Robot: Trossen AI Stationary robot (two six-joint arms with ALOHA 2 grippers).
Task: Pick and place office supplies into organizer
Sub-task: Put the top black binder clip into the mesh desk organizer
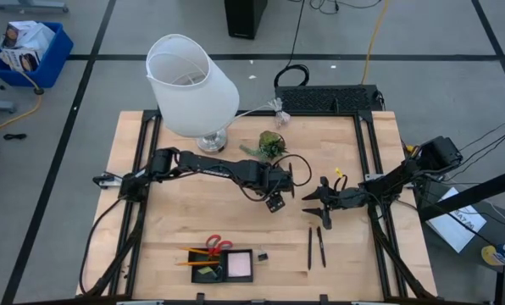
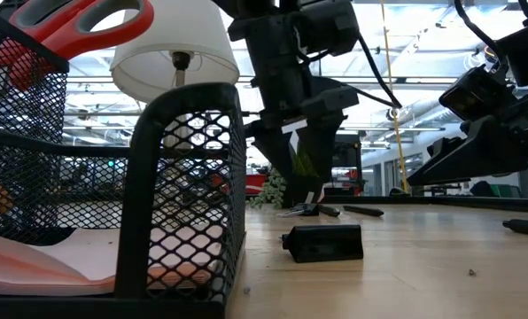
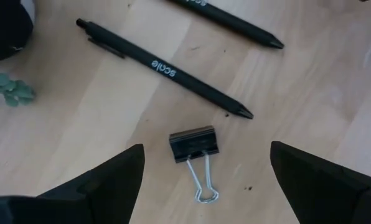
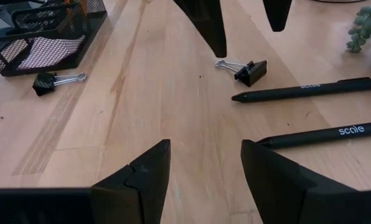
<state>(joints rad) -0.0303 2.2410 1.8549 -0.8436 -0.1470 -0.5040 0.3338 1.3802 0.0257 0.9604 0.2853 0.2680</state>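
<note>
A black binder clip (image 3: 193,144) with silver wire handles lies on the wooden table. My left gripper (image 3: 207,148) hovers open above it, one finger on either side, touching nothing. The right wrist view shows the same clip (image 4: 251,71) under those fingers. Two black pens (image 3: 167,68) (image 3: 235,22) lie just beyond the clip. My right gripper (image 4: 204,168) stands open over bare wood at the right, near the pens (image 4: 310,90). The black mesh organizer (image 1: 223,264) at the near edge holds red scissors, orange pencils and a pink pad. A second clip (image 4: 45,84) lies beside it.
A white lamp (image 1: 191,85) stands at the far left, with a green plant sprig (image 1: 272,146) next to it. A black keyboard-like box (image 1: 329,99) sits at the far edge. A small yellow piece (image 1: 338,172) lies near my right gripper (image 1: 316,196).
</note>
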